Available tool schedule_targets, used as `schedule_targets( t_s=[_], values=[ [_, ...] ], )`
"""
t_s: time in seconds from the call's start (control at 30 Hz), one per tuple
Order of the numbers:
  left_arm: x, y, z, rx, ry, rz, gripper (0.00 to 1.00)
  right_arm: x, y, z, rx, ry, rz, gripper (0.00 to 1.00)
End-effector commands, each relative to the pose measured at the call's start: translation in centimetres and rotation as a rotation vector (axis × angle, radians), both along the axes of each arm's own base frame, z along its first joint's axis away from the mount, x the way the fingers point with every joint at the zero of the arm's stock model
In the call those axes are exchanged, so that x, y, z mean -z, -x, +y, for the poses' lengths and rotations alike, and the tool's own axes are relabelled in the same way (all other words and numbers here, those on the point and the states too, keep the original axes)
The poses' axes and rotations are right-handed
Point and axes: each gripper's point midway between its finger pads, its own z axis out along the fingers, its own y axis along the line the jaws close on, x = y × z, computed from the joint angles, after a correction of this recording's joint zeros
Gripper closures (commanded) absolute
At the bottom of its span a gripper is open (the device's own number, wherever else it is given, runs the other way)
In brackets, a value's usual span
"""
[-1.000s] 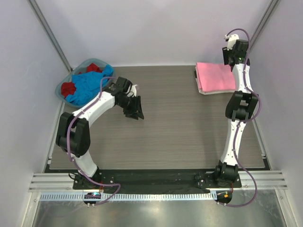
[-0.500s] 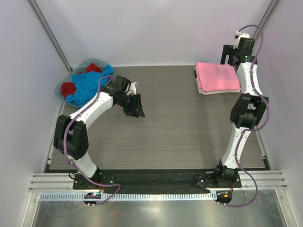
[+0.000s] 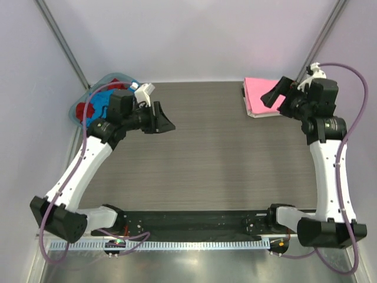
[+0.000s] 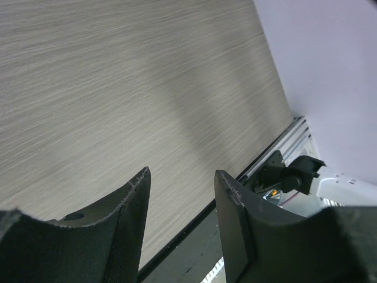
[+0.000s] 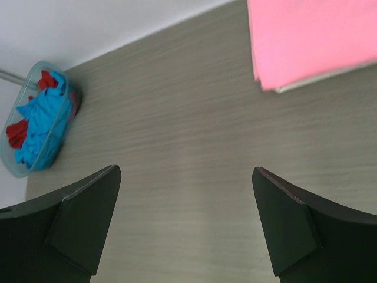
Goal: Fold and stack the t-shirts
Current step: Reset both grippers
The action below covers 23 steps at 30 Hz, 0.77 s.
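Top external view puts the blue-rimmed basket (image 3: pixel 74 113) at the far corner of the table (image 3: pixel 224 159), and everything else can be placed from it. Inside it lie the unfolded t-shirts: a blue t-shirt (image 5: pixel 40 121) heaped on top, with a red t-shirt (image 5: pixel 16 134) showing at the ends of the heap. Well apart from the basket, along the same far edge of the table, a pink t-shirt (image 5: pixel 306 35) lies folded flat, with a pale edge of another cloth showing under it.

The left gripper (image 4: pixel 182 177) hangs just beside the basket, on the side facing the table's middle. Its jaws stand moderately apart with only bare table between them. The right gripper (image 5: pixel 185 171) is far from the basket, above the folded pink t-shirt, jaws spread wide and holding nothing.

The shirts look light, limp and easily bunched, so they will sag and trail rather than keep a shape. The blue one, lying uppermost, seems the one to take, and a raised fold near its top is the likeliest place for a pinch. A shallow grip would probably slip off the cloth. The red t-shirt appears tangled with it and may be dragged out too, and the basket itself may shift under the pull.
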Motion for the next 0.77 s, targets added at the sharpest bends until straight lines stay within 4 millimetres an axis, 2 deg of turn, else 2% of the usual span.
schedule_targets(
  t_s=[0.0, 0.03, 0.07, 0.13, 0.17, 0.2, 0.3, 0.37, 0.73],
  values=[
    [-1.7, 1.3, 0.3, -0.008, 0.063, -0.054, 0.50, 1.4, 3.6, 2.3, -0.048, -0.147, 0.054, 0.00],
    [-1.9, 1.6, 0.4, -0.014, 0.070, -0.063, 0.49, 1.6, 4.3, 2.6, -0.061, -0.154, 0.051, 0.00],
    [-1.9, 1.9, 0.4, -0.015, 0.080, -0.056, 0.37, 1.7, 5.2, 2.9, -0.068, -0.163, 0.045, 0.00],
    [-2.2, 2.9, 0.6, -0.005, 0.099, -0.070, 0.24, 2.2, 7.0, 3.2, -0.079, -0.171, 0.031, 0.00],
    [-2.1, 3.1, 0.7, -0.006, 0.100, -0.074, 0.00, 2.4, 7.4, 3.3, -0.082, -0.175, 0.029, 0.00],
    [-2.1, 3.5, 0.9, -0.011, 0.099, -0.081, 0.00, 3.3, 7.9, 3.5, -0.086, -0.189, 0.046, 0.00],
    [-2.8, 4.0, 1.6, -0.041, 0.109, -0.125, 0.00, 4.2, 9.0, 4.3, -0.113, -0.224, 0.063, 0.00],
    [-2.4, 4.1, 2.0, -0.070, 0.106, -0.133, 0.00, 4.8, 9.5, 4.5, -0.123, -0.226, 0.069, 0.00],
    [-3.2, 4.6, 2.5, -0.086, 0.120, -0.166, 0.00, 2.8, 10.3, 4.3, -0.131, -0.185, -0.017, 0.00]
  ],
)
